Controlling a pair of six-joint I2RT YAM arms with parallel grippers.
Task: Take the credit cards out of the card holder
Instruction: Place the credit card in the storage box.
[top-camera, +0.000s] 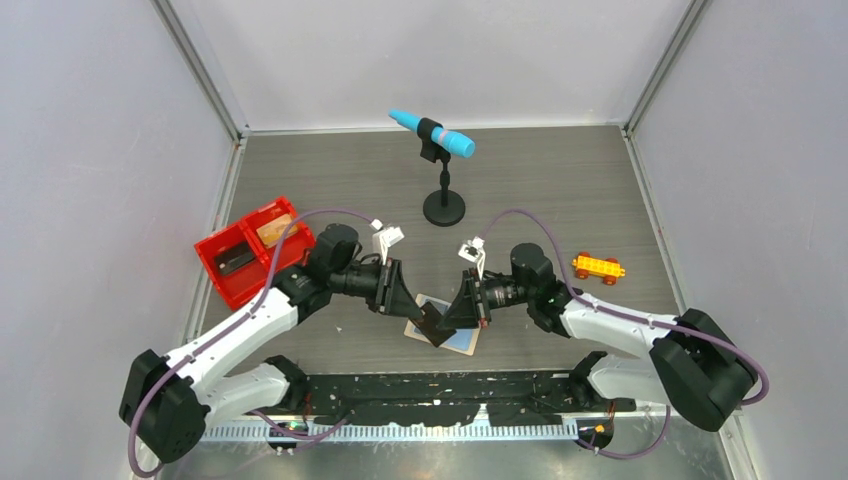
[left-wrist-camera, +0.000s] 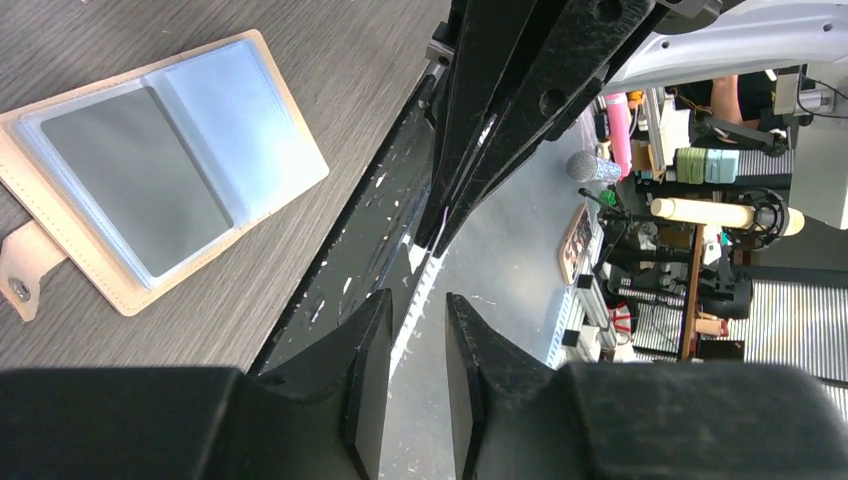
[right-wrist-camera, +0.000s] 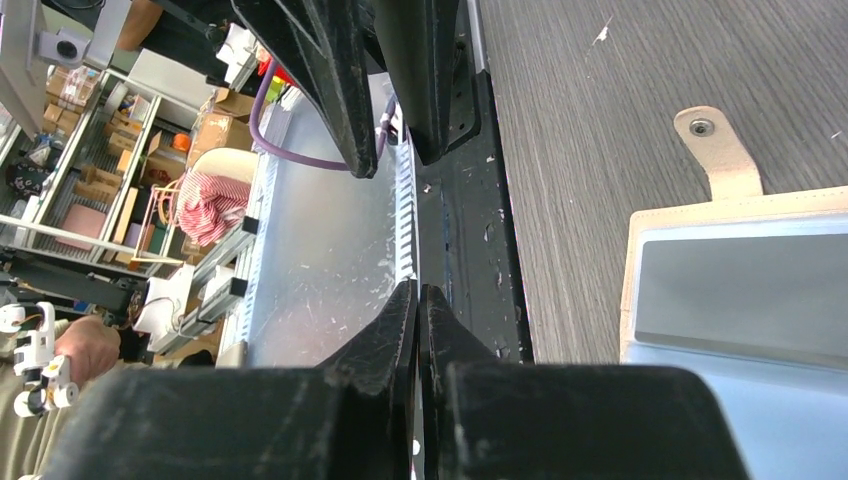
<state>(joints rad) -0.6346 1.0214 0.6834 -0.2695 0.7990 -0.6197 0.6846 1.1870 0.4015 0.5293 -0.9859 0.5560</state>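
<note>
The tan card holder (top-camera: 458, 338) lies open on the table near the front edge, mostly under the two grippers. It shows in the left wrist view (left-wrist-camera: 150, 170) and the right wrist view (right-wrist-camera: 740, 290), with a grey panel in one clear sleeve; I cannot tell whether that is a card. A dark card (top-camera: 236, 260) and a tan-orange card (top-camera: 274, 229) lie in the red tray (top-camera: 212, 248). My left gripper (top-camera: 430, 322) (left-wrist-camera: 418, 300) is slightly open, with another dark card between its fingers. My right gripper (top-camera: 450, 318) (right-wrist-camera: 417, 290) is nearly shut, holding that same card. Their tips meet above the holder.
A blue microphone on a black stand (top-camera: 443, 205) stands at the back centre. An orange-yellow toy car (top-camera: 598, 266) sits at the right. The black base plate (top-camera: 430, 385) runs along the near edge. Grey walls close in the left, right and back.
</note>
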